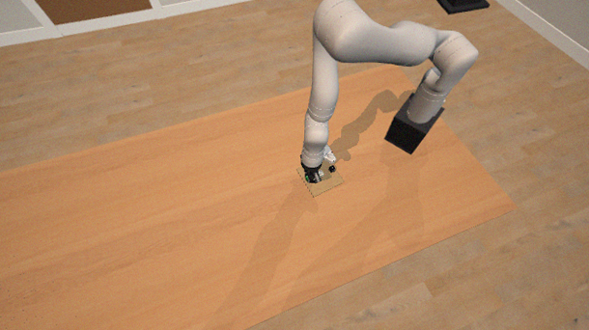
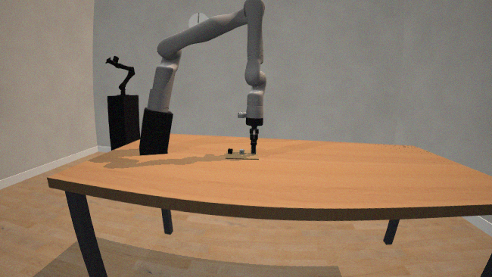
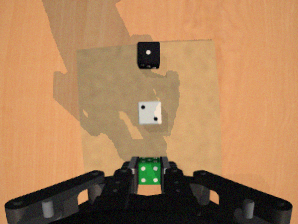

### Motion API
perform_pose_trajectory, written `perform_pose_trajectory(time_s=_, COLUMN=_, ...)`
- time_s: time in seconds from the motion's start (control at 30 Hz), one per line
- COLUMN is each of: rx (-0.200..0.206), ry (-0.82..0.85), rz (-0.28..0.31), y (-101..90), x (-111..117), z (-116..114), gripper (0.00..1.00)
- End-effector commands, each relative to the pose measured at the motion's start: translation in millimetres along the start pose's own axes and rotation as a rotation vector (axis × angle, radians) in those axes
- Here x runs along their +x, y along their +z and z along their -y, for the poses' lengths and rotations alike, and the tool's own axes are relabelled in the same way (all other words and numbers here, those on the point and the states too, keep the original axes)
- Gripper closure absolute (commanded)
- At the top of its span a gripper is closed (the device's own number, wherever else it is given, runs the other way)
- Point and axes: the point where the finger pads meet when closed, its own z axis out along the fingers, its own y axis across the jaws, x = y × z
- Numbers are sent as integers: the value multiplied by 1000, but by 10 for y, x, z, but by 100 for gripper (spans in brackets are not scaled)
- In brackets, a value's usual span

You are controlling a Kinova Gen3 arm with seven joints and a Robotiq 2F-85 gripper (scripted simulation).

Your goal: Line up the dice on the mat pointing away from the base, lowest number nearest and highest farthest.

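Left to right in the exterior view, a black box-shaped pedestal [image 1: 407, 137] [image 2: 155, 136] is seen well apart from the mat, a thin tan square sheet [image 1: 328, 186] [image 2: 242, 157] [image 3: 197, 110] lying flat on the wooden bench [image 1: 123, 224] [image 2: 303, 178] [image 3: 260, 100].

Nearest the pedestal, just inside the mat's near margin, a small black cube die [image 1: 332, 168] [image 2: 230, 150] [image 3: 149, 54] is set with one white pip up. Around the mat's middle, a white cube die [image 1: 320, 174] [image 2: 241, 151] [image 3: 149, 113] is set showing two.

Toward the mat's far side, a green cube die [image 1: 307, 178] [image 3: 149, 172] showing four is clamped between the fingers of the black end effector [image 1: 313, 177] [image 2: 253, 152] [image 3: 149, 166]. Whether its full weight is borne by the mat cannot be told.

The dice are probably light, stiff and rather slick, so the green one is best gripped low on two opposite side faces, as here. It should be released evenly and straight up; a skewed opening could nudge or tip it, or drag the mat, which is likely thin and easily shifted.
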Motion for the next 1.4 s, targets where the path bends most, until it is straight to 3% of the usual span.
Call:
perform_pose_trajectory(time_s=0.0, rx=-1, ry=-15, rz=2, y=-3, x=0, z=-23, gripper=85)
perform_pose_trajectory(time_s=1.37, rx=-1, ry=-15, rz=5, y=25, x=-17, z=-21, gripper=85)
